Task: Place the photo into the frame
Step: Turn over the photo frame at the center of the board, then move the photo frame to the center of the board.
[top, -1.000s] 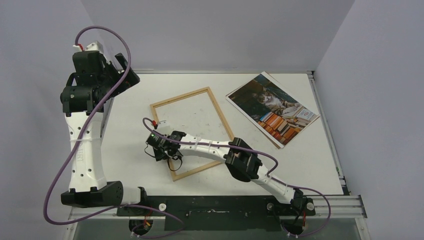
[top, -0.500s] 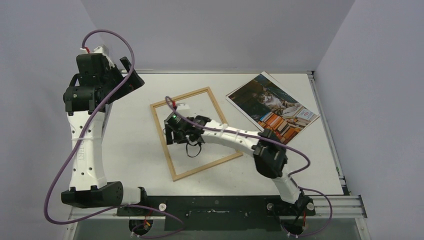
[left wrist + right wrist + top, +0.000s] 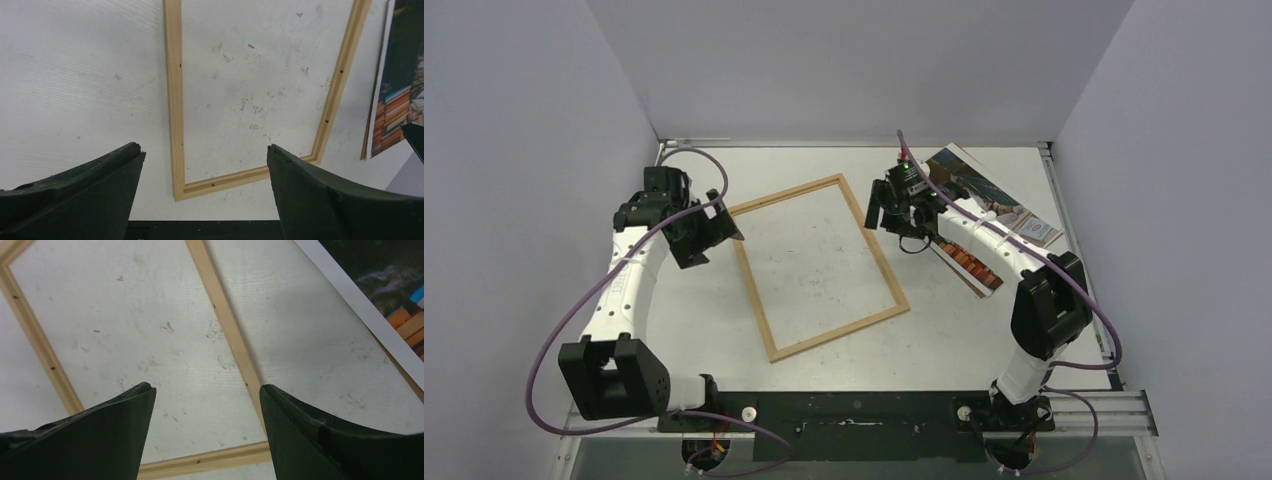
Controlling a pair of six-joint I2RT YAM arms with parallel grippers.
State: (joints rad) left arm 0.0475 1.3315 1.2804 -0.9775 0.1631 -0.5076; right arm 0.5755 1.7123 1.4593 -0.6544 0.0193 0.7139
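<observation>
The table (image 3: 944,340) has open room near you on the right, between the frame (image 3: 839,333) and the right edge. The frame lies flat at centre, tilted, with bare table inside it. The photo (image 3: 972,182) lies outside the frame at the far right corner, close to the table's edge. The left gripper (image 3: 204,152) hangs at the frame's left rail with its jaws apart and empty. The right gripper (image 3: 207,390), also spread and empty, hangs over the right rail beside the photo. One second ago it was over the frame's left rail and the left arm was raised. The frame and photo have not shifted.
</observation>
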